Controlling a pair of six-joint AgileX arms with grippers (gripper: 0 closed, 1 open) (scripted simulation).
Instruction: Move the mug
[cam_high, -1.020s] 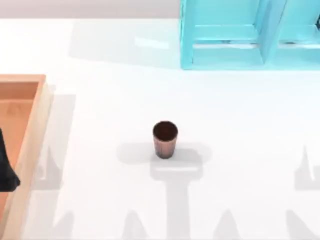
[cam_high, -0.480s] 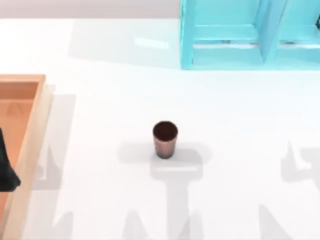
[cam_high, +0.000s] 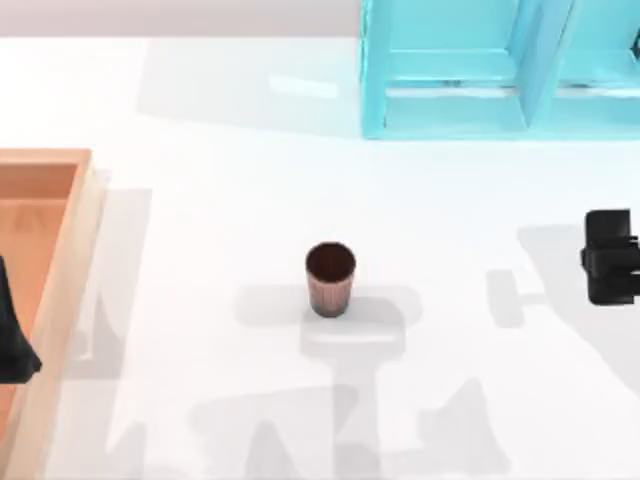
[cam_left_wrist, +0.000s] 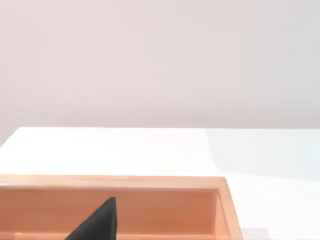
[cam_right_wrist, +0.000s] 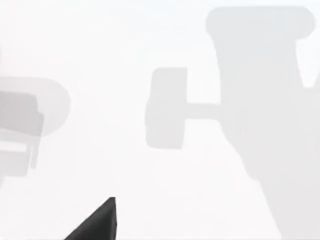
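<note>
**Q.** What does the overhead view show, and how should the step in hand be done?

**A.** I am working over a white table (cam_high: 200, 180). A turquoise open-fronted cabinet (cam_high: 450, 70) stands at its far edge, and a shallow orange wooden tray (cam_high: 60, 260) lies at its left side. My left arm (cam_high: 12, 345) is parked above that tray. My right gripper (cam_high: 608, 256) is at the right edge of the table, up in the air by the look of its shadow. I judge this to be the approach. To do it well I would carry the right gripper across level, square the fingers either side of the cup, then lower until they bracket the tapered wall below the rim. Closing slowly should keep so narrow a cup from tipping.

**Q.** Where is the mug relative to that gripper, and what is the gripper holding?

**A.** The small reddish-brown ribbed mug (cam_high: 329, 279) stands upright near the table's middle, well apart from the right gripper and to its left. The gripper carries nothing that I can see. Only a dark body shows, possibly side-on, so I cannot tell how far the fingers are spread.
</note>
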